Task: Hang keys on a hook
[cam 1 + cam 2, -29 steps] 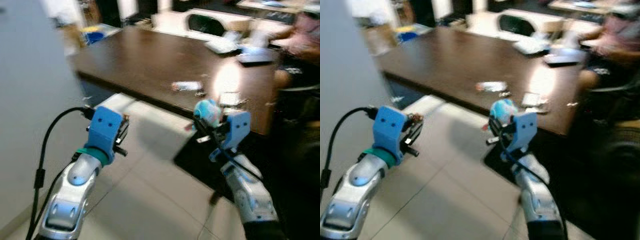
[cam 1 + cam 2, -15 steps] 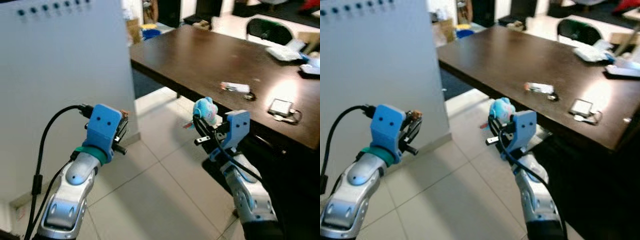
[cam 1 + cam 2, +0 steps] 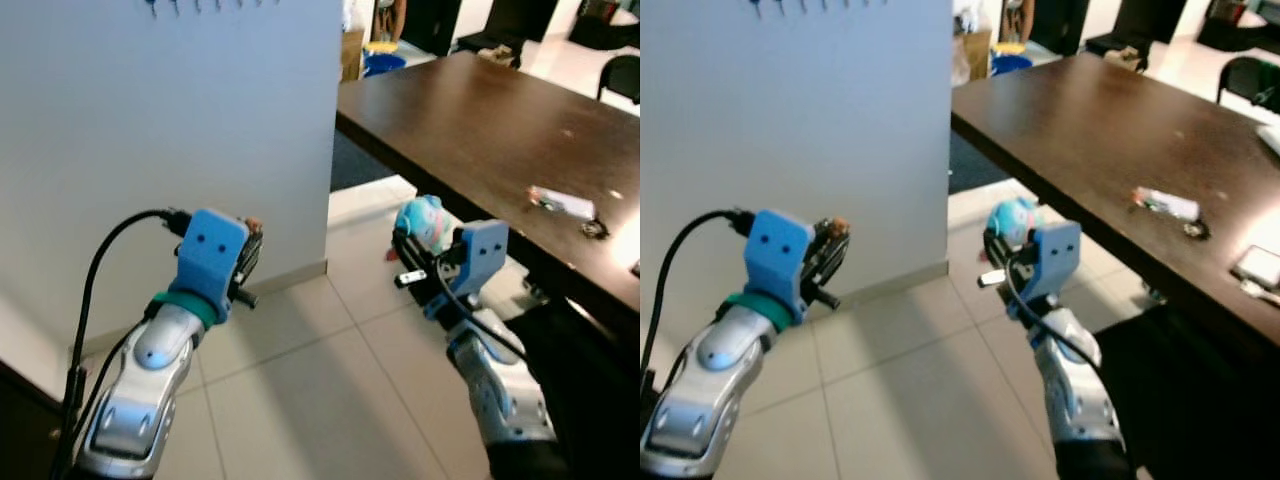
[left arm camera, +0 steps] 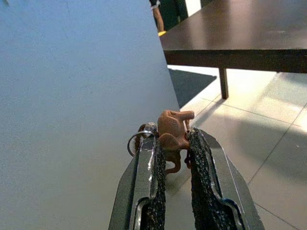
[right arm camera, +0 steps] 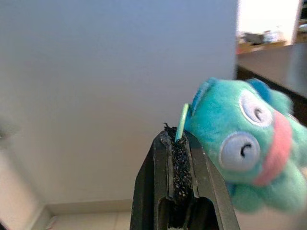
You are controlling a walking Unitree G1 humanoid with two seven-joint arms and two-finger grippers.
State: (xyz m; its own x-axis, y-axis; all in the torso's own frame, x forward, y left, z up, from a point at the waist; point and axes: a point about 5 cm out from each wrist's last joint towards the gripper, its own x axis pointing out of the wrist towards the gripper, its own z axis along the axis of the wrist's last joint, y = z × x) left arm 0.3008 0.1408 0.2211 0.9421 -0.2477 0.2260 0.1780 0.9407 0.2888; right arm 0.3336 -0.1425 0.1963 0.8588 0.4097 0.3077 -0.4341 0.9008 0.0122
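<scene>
Left gripper is clamped on a brown figurine keychain with its key ring; right gripper pinches a teal plush keychain, both raised facing the white wall, hooks high above

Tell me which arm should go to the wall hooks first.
Left, probably. The left gripper grips a brown charm with a key ring and is nearer the wall bearing the hooks. The right gripper pinches a teal plush, nearer the table.
</scene>
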